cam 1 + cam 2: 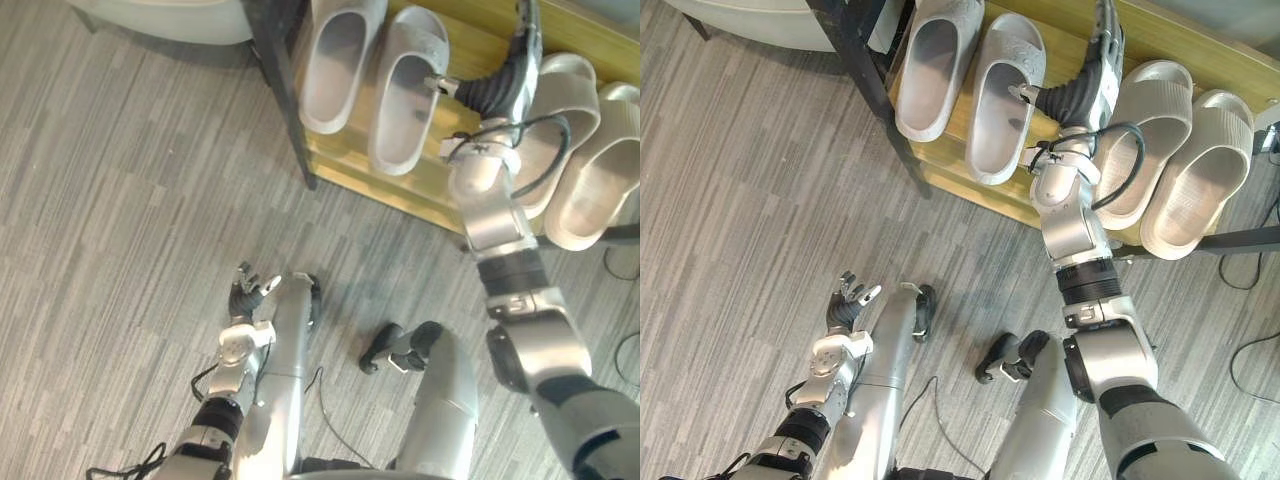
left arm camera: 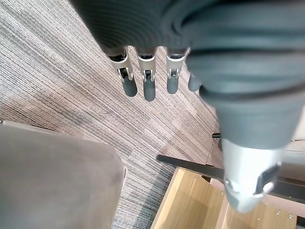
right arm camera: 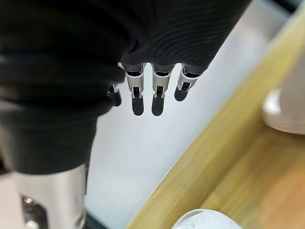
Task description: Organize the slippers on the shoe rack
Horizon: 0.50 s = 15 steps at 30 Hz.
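Item 1. Shoe rack (image 1: 478, 45): a light wooden shelf on a dark metal frame, standing on the grey striped carpet floor (image 1: 120, 200). It is serving as the landmark for all entries below.

Item 2. Grey slippers, one pair: the first grey slipper (image 1: 335, 60) is lying at the rack's left end, just beside the dark frame post. The second grey slipper (image 1: 408, 90) is lying right beside it, toward the rack's middle. Both are sitting sole down, with their heels pointing toward the rack's front edge.

Item 3. Beige slippers, one pair: the first beige slipper (image 1: 572, 85) is lying right of the rack's middle, partly covered by the right arm. The second beige slipper (image 1: 600, 180) is lying beside it at the rack's right end. Both are sole down, heels pointing to the front edge.

Item 4. Right hand (image 1: 520, 55): it is reaching over the rack's middle, in the gap between the two pairs. Its fingers (image 3: 138, 95) are stretching out straight, gripping nothing. It is not touching the shelf.

Item 5. Left hand (image 1: 250, 290): it is hanging well in front of the rack, above the carpet. Its fingers (image 2: 148, 88) are relaxed and uncurled, holding nothing.
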Tool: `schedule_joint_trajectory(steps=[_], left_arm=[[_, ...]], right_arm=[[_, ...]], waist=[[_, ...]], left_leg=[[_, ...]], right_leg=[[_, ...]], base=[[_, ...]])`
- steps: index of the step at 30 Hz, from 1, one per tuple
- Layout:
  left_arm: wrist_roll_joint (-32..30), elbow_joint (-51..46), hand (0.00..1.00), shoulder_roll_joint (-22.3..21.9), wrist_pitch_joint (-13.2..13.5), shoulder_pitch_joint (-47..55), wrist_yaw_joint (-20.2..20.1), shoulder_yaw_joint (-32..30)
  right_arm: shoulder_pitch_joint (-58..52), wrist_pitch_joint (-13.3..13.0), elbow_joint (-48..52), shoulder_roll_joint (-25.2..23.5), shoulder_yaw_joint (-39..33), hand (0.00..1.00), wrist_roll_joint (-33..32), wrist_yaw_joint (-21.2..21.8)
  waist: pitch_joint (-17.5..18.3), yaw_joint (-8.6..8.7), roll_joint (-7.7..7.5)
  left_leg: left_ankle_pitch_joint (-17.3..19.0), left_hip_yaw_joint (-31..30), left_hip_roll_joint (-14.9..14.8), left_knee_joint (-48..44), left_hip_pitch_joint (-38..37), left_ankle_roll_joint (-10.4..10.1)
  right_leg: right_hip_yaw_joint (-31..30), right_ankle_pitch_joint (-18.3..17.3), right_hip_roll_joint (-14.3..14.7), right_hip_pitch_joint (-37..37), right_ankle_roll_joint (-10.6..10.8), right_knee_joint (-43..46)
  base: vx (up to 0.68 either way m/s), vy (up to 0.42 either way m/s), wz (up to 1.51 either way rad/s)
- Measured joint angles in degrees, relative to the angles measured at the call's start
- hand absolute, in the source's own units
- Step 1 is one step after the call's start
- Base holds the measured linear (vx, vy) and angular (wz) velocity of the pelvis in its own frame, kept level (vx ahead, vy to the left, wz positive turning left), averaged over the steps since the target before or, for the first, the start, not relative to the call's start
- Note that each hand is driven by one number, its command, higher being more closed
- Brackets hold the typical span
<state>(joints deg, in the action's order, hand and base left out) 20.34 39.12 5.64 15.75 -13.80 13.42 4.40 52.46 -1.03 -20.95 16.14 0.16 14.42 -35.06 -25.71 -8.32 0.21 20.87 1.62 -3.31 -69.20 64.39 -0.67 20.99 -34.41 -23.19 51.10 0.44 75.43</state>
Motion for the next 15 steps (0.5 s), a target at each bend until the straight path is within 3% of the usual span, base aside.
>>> schedule_joint_trajectory(steps=[2, 8, 15], left_arm=[[0.00, -0.04, 0.00, 0.03, 0.00, 0.05, -0.01, -0.99], [-0.01, -0.09, 0.00, -0.22, -0.21, 0.06, 0.02, -1.79], [-0.04, 0.23, 0.00, -1.03, -0.59, 0.05, 0.05, -3.53]], right_arm=[[-1.61, -1.29, 0.00, -3.11, -1.15, 0.00, -3.63, -0.16], [-6.20, -3.70, -0.39, -10.08, -3.67, 0.00, -13.69, 0.20], [-8.59, -5.41, -3.70, -12.99, -4.13, 0.00, -19.34, 3.21]], waist=[[-0.40, 0.23, -0.72], [-0.45, 0.49, -0.81], [-0.50, 0.52, -0.90]], left_leg=[[-0.07, 0.03, -0.11, 0.47, -0.62, -0.14], [-0.22, -0.32, -0.10, 0.96, -0.63, -0.38], [-0.25, -0.46, -0.06, 0.97, -0.92, -0.44]], right_leg=[[-0.02, 0.00, 0.17, -0.48, 0.00, -0.31], [0.53, 0.00, 0.32, -0.79, 0.01, -0.82], [0.61, 0.00, 0.36, -1.17, 0.00, -0.83]], base=[[0.01, -0.006, -0.02], [0.01, -0.006, 0.01], [0.00, 0.000, 0.00]])
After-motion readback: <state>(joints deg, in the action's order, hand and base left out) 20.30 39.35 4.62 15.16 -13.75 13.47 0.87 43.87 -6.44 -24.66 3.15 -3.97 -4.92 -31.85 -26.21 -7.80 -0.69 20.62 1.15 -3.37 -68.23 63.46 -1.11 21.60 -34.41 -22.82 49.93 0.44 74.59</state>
